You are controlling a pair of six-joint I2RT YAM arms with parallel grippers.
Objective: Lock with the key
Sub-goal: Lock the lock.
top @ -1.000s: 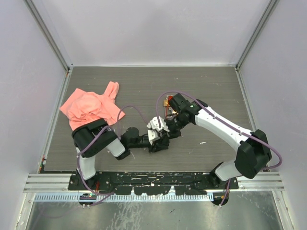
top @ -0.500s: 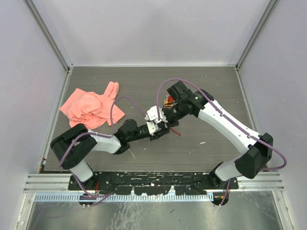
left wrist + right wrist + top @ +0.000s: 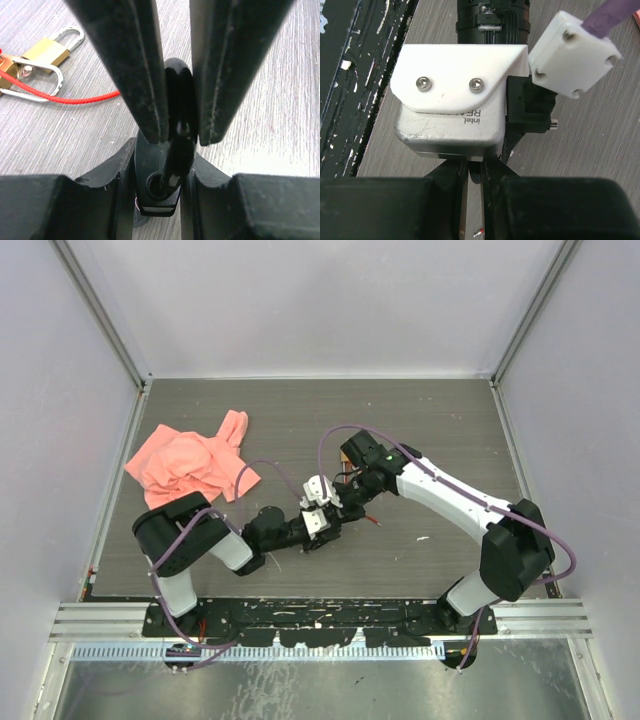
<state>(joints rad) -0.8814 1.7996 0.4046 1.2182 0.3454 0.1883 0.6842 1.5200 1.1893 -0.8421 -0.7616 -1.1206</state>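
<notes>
In the left wrist view my left gripper [image 3: 179, 125] is shut on a black padlock, its rounded shackle standing up toward the right gripper's fingers. A brass padlock [image 3: 46, 51] lies on the table to its left, beside a second padlock [image 3: 7, 67] tied to a red string [image 3: 75, 99]. From above, the left gripper [image 3: 333, 526] and right gripper [image 3: 352, 502] meet mid-table, and the right arm hides most of the padlocks. In the right wrist view the right gripper [image 3: 474, 172] has its fingers almost together, pinching a dark piece under the left wrist camera [image 3: 457, 100].
A pink cloth [image 3: 190, 465] lies crumpled at the left of the table. The red string [image 3: 370, 521] trails right of the grippers, and its red-tipped end [image 3: 480, 232] shows in the right wrist view. Metal frame posts and side walls border the table.
Both grippers have stayed together, shifting up the table and then a little back toward the near left. The right arm's wrist end is still over the padlocks.
</notes>
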